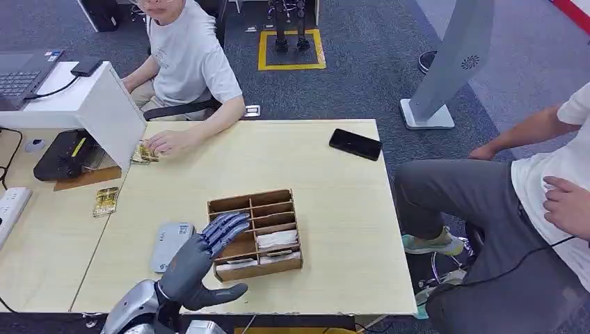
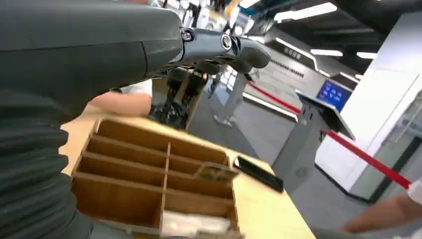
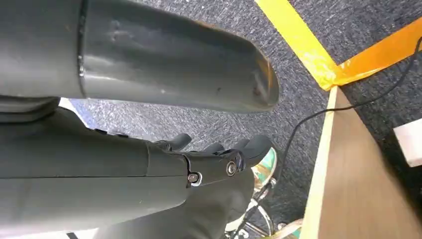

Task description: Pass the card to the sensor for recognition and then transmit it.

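Desk layout, seen from the robot's head

Wooden divided box [image 1: 254, 234] sits near the front edge of the table [image 1: 327, 202], with cards [image 1: 276, 239] lying in its right-hand compartments. The robot's left hand [image 1: 204, 261] hovers over the box's left side, and a flat sensor pad [image 1: 171, 245] lies on the table just left of the box. Further left there's a loose card [image 1: 106, 201], and behind that a printer-like machine [image 1: 67, 154] under a slanted panel [image 1: 115, 111]. A person's hand [image 1: 170, 142] rests on a card stack [image 1: 144, 152] at the back-left edge. A phone [image 1: 355, 144] lies at the back right, well apart from the box. A second person sits off the table's right side.
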Tool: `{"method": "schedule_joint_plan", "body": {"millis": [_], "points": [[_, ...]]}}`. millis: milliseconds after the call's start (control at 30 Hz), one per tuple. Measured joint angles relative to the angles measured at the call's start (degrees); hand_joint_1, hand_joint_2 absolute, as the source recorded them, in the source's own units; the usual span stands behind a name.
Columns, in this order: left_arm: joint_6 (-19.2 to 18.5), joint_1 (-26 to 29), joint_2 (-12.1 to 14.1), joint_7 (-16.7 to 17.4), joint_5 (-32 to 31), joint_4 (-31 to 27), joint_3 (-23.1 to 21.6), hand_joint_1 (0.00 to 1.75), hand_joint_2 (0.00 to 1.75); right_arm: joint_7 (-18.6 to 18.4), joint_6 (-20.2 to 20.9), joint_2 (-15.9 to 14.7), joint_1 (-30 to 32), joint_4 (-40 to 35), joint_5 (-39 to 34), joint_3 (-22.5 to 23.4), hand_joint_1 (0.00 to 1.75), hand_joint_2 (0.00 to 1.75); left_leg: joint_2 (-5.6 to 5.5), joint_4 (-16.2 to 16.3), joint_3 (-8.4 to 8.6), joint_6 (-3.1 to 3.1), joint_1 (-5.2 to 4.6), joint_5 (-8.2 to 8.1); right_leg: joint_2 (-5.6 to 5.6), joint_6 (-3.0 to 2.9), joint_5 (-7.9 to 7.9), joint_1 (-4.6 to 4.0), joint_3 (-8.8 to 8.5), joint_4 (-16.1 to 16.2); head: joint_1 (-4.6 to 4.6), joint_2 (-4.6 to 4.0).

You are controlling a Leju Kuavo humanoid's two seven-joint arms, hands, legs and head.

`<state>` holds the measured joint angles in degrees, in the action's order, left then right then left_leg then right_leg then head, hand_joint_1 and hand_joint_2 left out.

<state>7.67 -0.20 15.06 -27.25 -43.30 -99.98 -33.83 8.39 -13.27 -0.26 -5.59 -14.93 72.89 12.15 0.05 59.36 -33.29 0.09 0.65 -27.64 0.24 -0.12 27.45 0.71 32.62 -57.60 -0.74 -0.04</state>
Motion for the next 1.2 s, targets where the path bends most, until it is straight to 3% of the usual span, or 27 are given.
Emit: {"method": "schedule_joint_plan", "body": {"millis": [133, 367, 600, 800, 1200], "points": [[0.1, 1.7, 0.8, 0.7, -0.9, 1.3, -1.3, 0.0, 1.75, 0.0, 0.0, 0.0, 0.0, 0.0, 0.3, 0.6, 0.0, 0.0, -0.01, 0.0, -0.01, 0.0, 0.0, 0.0, -0.01, 0.0, 0.01, -0.02, 0.01, 0.0, 0.0, 0.0], [7.3, 2.0, 0.4, 9.3, -15.7, 5.5, -2.1, 0.0, 1.75, 0.2, 0.0, 0.0, -0.1, -0.1, 1.1, 0.9, 0.0, 0.0, -0.01, 0.0, -0.01, 0.0, -0.02, 0.01, -0.02, 0.0, 0.0, -0.02, -0.02, 0.0, 0.0, 0.0], [8.2, 2.1, -1.0, 9.8, -16.4, 8.0, -2.1, 0.0, 1.75, 0.2, 0.1, 0.0, -0.2, -0.1, 1.5, 1.2, 0.0, 0.0, -0.02, 0.0, -0.01, 0.0, -0.02, 0.01, -0.03, 0.0, 0.0, -0.02, -0.03, 0.0, 0.0, 0.0], [11.7, 2.2, -4.4, 14.7, -23.8, 9.3, -1.0, 0.0, 1.75, 0.2, 0.0, 0.2, -0.1, -0.1, 2.2, 2.2, 0.0, 0.0, -0.03, 0.0, -0.01, 0.0, -0.02, 0.01, -0.04, 0.0, 0.0, -0.02, -0.03, 0.0, 0.0, 0.0], [12.2, 3.0, -8.6, 15.1, -26.4, 9.9, 2.7, 0.0, 1.75, 0.2, 0.0, 0.5, -0.1, -0.1, 2.9, 3.4, 0.0, 0.0, -0.03, 0.0, -0.01, 0.0, -0.02, 0.01, -0.04, 0.0, 0.0, -0.02, -0.03, 0.0, 0.0, 0.0]]}}
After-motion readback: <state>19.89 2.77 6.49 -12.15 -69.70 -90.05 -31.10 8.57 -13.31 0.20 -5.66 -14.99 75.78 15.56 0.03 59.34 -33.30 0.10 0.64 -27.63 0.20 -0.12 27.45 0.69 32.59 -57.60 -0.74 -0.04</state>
